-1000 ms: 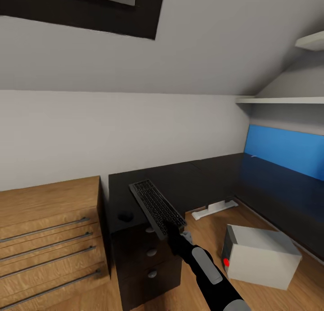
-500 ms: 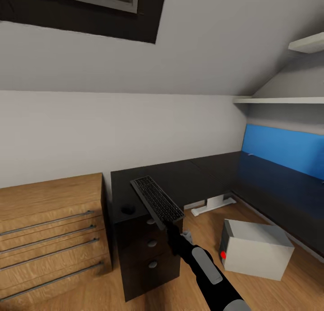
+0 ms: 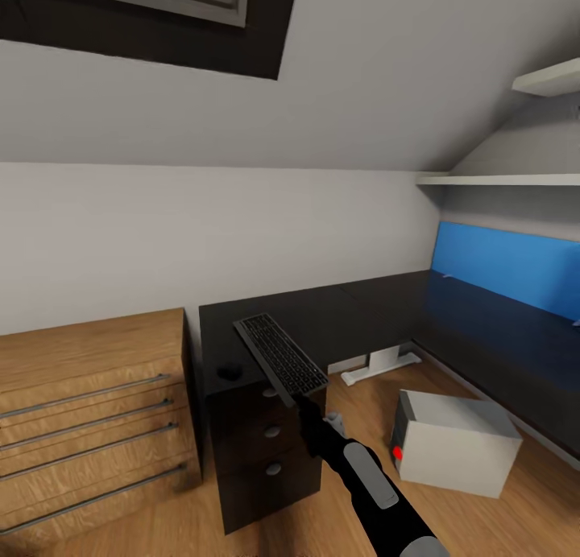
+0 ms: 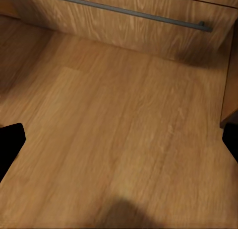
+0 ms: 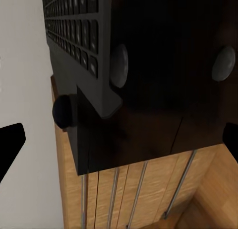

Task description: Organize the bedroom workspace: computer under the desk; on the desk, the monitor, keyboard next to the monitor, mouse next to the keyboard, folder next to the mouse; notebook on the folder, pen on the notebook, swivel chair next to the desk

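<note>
We find the right gripper (image 3: 304, 398) open and off the keyboard (image 3: 279, 360), which rests on the desk (image 3: 338, 319); mouse (image 3: 229, 372) placed, computer (image 3: 455, 442) not under, left gripper's state indeterminate.

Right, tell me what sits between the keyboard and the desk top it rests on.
Nothing visible. The right gripper has released the keyboard on the near end of the desk, whose top looks bare except for the small mouse beside the keyboard, near the desk's front corner.

Desk (image 3: 362, 315) top lies open — only the mouse (image 3: 229, 372) and the keyboard sit near its left end.
</note>
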You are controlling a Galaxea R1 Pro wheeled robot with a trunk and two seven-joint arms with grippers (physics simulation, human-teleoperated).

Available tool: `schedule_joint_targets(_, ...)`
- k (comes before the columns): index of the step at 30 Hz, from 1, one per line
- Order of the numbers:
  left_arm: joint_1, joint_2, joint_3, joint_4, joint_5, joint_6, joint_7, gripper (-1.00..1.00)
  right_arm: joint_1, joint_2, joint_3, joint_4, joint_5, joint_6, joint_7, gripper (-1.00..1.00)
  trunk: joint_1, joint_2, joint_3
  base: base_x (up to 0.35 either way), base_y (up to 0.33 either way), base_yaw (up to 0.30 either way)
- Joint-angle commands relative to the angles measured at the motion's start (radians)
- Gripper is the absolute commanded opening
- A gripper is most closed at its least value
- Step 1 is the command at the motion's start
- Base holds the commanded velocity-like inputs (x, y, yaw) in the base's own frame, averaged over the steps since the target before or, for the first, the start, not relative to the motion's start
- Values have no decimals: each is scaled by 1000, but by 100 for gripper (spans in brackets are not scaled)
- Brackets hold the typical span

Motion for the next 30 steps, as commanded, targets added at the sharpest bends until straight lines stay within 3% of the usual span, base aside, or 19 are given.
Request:
schedule_joint_targets(1,-1,2,-8,-1,11,-7,7,100,0,0,0,-2,-7,1,-7,100,0,-1,-1,-71,-38,0)
schedule_joint_targets(6,-1,2,-8,-1,11,-7,7,100,0,0,1,0,-4,-3,-5,100,0,-1,-1,-23,-12,0)
schedule_joint_targets(12,-1,2,-8,-1,11,-7,7,100,0,-30,4,38,-2,-29,-7,100,0,-1,-1,-5,-2,0)
schedule_joint_targets(19,-1,2,-7,-1,11,-7,7,100,-1,-31,5,78,-1,-31,-21,100,0,-1,-1,0,0,0)
schedule_joint_targets(30,-1,2,-7,-1,11,-7,7,100,-2,-31,6,103,0,-31,-166,100,0,-1,-1,0,0,0)
